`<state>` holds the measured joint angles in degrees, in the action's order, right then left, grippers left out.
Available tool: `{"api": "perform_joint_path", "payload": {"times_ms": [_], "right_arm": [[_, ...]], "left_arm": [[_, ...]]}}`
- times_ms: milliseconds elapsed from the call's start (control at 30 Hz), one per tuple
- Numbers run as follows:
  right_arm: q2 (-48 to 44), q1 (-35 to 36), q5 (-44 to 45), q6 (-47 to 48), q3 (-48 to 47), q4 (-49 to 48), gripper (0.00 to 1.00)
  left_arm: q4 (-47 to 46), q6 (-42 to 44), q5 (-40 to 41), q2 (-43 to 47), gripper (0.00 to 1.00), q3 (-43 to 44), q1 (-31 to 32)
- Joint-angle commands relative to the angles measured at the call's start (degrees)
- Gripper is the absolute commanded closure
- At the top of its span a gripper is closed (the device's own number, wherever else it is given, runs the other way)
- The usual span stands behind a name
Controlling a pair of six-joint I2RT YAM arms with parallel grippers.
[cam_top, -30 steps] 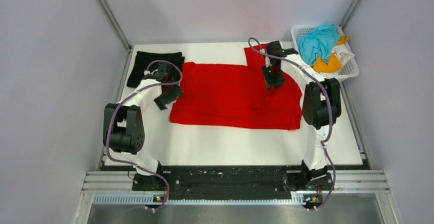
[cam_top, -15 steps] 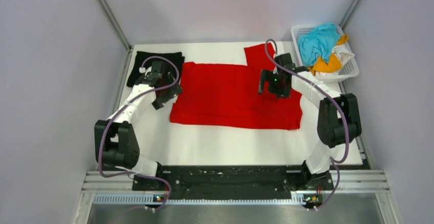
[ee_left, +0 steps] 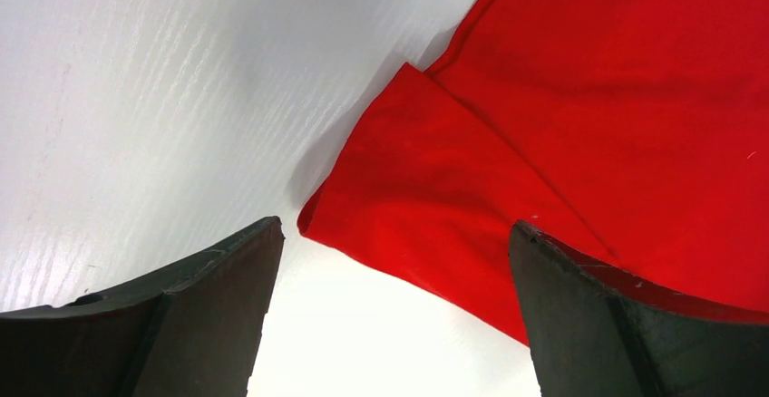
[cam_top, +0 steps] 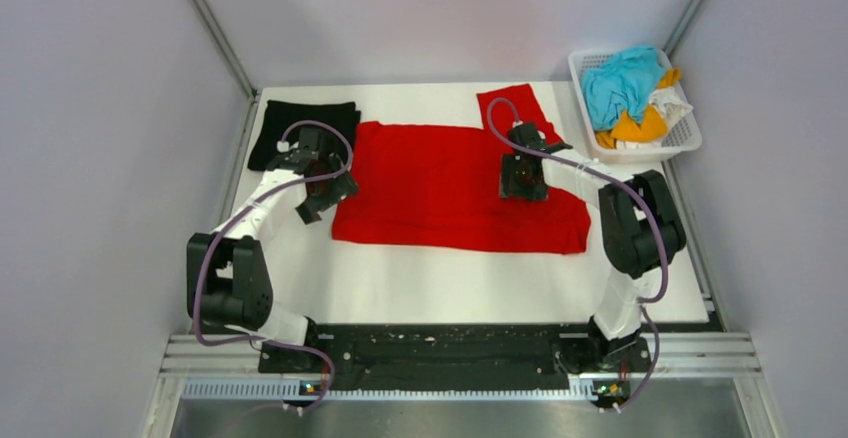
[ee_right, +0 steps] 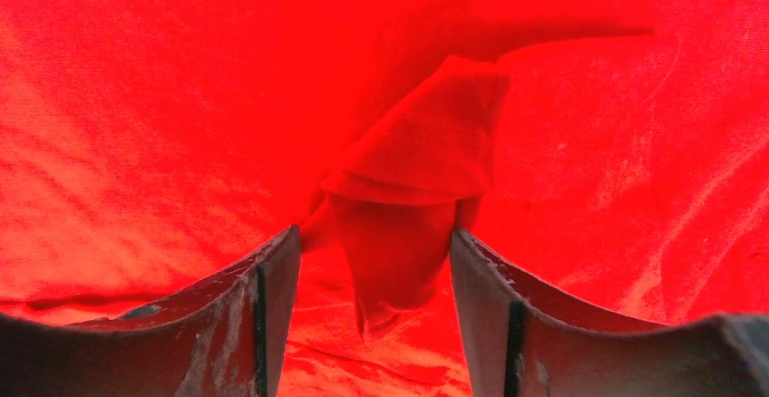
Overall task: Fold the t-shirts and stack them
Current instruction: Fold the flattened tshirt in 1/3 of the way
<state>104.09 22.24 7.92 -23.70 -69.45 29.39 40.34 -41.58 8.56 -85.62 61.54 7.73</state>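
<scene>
A red t-shirt (cam_top: 440, 188) lies spread flat across the white table, one sleeve (cam_top: 512, 106) pointing to the far edge. My left gripper (cam_top: 322, 190) is open at the shirt's left edge. In the left wrist view (ee_left: 394, 225) a folded red corner (ee_left: 426, 198) lies just ahead of the jaws. My right gripper (cam_top: 523, 180) is low over the shirt's right half. In the right wrist view (ee_right: 374, 234) the jaws stand partly open around a raised bunch of red cloth (ee_right: 413, 170). A folded black t-shirt (cam_top: 300, 126) lies at the far left.
A white basket (cam_top: 686, 134) at the far right corner holds blue (cam_top: 620, 83), orange and white garments. Grey walls close in the table on three sides. Bare white table (cam_top: 450, 283) runs along the near side of the red shirt.
My right gripper has moved left and nearer, settling onto the shirt's right half. My left gripper has shifted only slightly at the shirt's left edge.
</scene>
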Motion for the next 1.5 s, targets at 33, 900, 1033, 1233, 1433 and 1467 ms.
{"api": "perform_joint_path", "payload": {"times_ms": [33,900,1033,1233,1433,1467], "right_arm": [[0.9,0.1,2.8,-2.2,-2.3,-1.4,0.51],[11.6,0.1,-5.6,-21.6,-15.5,-10.8,0.66],[11.3,0.1,-6.2,-13.5,-19.1,-12.1,0.27],[3.1,0.2,-4.8,-5.2,-13.0,-11.1,0.01],[-3.2,0.1,-6.9,-4.7,-0.5,-13.6,0.01],[-3.1,0.1,-6.8,-4.5,0.2,-13.6,0.01]], "left_arm": [[-0.1,1.5,1.7,2.4,0.01,-0.2,-0.3],[-0.2,1.7,-0.7,0.4,0.01,1.0,-0.2],[0.1,1.9,-0.9,0.9,0.01,1.0,-0.3],[-1.8,2.2,-4.3,0.4,0.01,0.8,-0.2],[-3.5,2.4,-7.8,-1.1,0.01,1.3,0.1],[-3.7,2.4,-8.2,-1.3,0.01,1.4,0.2]]}}
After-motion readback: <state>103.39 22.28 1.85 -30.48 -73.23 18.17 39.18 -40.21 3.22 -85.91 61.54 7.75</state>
